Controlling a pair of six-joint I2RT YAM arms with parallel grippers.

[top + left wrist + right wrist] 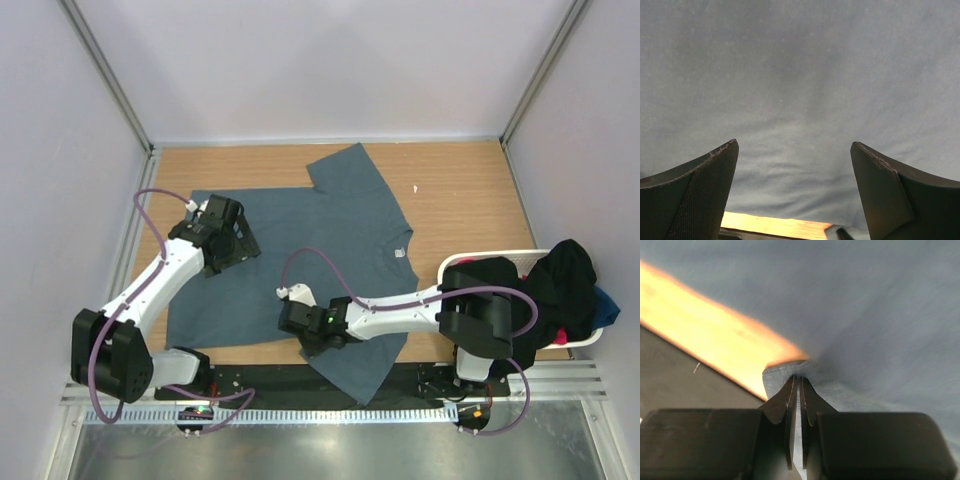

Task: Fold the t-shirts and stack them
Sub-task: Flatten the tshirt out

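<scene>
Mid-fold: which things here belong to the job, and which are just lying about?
Job: blue-grey t-shirt; heaped shirts, black, blue, red; right tool, pinching the t-shirt's edge; left tool, open above it.
Lying about: white basket; white speck.

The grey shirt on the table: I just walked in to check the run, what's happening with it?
The blue-grey t-shirt lies spread flat on the table, not yet folded. The right gripper is pinched shut on its near edge. The left gripper hangs open over the cloth, holding nothing. Other shirts wait in the white basket at right.
</scene>
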